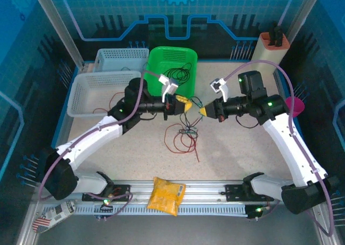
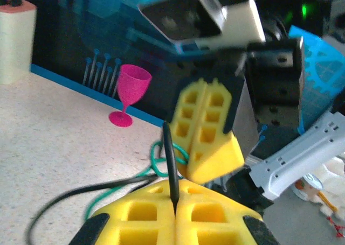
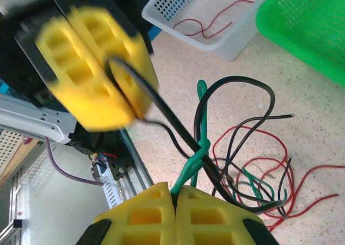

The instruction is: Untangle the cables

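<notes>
left claw (image 2: pixel 175 210) clamps black cable (image 2: pixel 170 164) | right claw (image 3: pixel 175 204) clamps green cable (image 3: pixel 190 170) | tangle (image 1: pixel 183 135) beneath, between the 2 claws

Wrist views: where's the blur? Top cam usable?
Left wrist: the right gripper is soft, the black cable blurs toward bottom left. Right wrist: the left gripper is smeared, the green cable crisp. Top external: sharp, even light, green basket oversaturated.
</notes>
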Motion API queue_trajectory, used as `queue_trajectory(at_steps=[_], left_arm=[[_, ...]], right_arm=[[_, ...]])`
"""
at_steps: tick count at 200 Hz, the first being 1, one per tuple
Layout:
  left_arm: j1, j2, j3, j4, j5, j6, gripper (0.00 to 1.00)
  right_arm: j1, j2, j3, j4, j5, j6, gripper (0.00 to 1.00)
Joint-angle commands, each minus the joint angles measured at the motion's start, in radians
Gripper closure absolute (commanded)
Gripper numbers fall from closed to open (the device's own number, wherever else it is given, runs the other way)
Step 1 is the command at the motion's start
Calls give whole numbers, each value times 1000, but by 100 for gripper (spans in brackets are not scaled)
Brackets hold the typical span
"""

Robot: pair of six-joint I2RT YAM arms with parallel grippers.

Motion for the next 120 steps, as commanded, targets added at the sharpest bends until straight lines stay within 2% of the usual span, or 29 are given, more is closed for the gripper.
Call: queue_trajectory(at_steps=[1,26,57,105,116,120], left_arm=[[56,-9,46,-16,-13,-62,100],[105,16,59,-71,-58,-41,100],[114,66,94,-174,-24,42,100],[114,89,64,-258,-89,104,100],[115,90,62,-275,-102,110,89],[114,89,61,-278,-106,111,80]], right_arm=[[-9,-6,-13,-59,12,-72,100],[-10,-14,-9,-93,-23,-124,100],[-11,-35,-7,-81,-74,-152,100],[-44,-76,-33,36,-153,-91,100],[-52,-76,-36,50,-153,-71,100],[-55,-76,-35,54,-153,-64,100]])
